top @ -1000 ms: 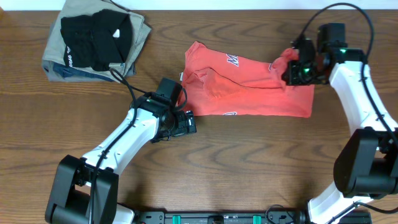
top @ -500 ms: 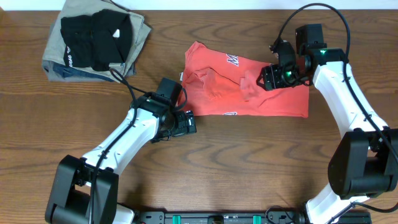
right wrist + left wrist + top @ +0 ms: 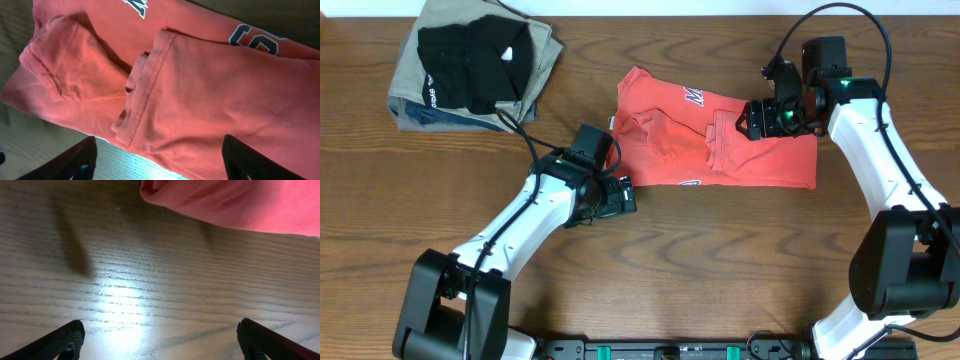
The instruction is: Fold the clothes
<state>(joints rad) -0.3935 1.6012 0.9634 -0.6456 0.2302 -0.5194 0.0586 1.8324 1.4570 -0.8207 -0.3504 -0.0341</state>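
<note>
Both grippers are spread and empty; the shirt [image 3: 765, 165] lies directly under the right gripper [image 3: 748, 122], its long axis running toward the left gripper [image 3: 626, 198], just off its corner

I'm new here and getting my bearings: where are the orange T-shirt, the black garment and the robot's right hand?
orange T-shirt [image 3: 770, 165]: overhead view, its flat lower right part.
black garment [image 3: 470, 60]: overhead view, its middle.
right hand [image 3: 752, 122]: overhead view, between its fingertips.

Red-orange T-shirt [image 3: 770, 160], white-edged dark navy lettering [image 3: 695, 98]
</note>
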